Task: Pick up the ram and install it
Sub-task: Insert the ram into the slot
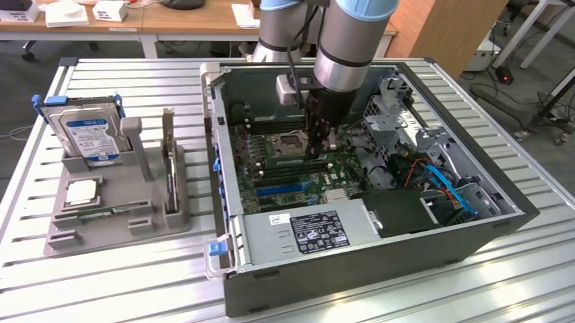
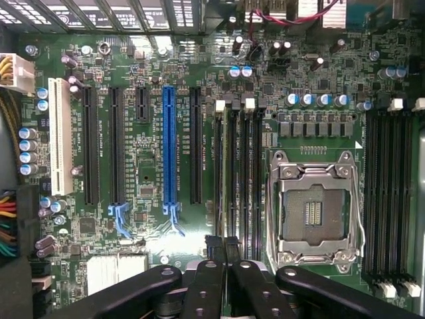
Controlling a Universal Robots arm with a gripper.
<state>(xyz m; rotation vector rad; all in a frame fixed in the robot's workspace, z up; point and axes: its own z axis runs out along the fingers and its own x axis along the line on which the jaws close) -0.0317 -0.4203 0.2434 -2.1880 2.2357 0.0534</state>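
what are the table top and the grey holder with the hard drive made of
Table top: likely bare aluminium, silvery, dull sheen, long ribbed slats. Grey holder: probably plastic, matte uniform grey, blocky slots; moulded or printed, can't tell.

Blue label on hard drive [image 1: 90,138], white sticker on power supply [image 1: 310,232], motherboard [image 2: 149,176] silkscreen, none legible

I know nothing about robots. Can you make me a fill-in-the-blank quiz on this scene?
The hard drive in the grey holder has a ____ label.
The gripper hangs over the motherboard, jaws ____.
The motherboard is ____ in colour.
Missing words: blue, shut, green.
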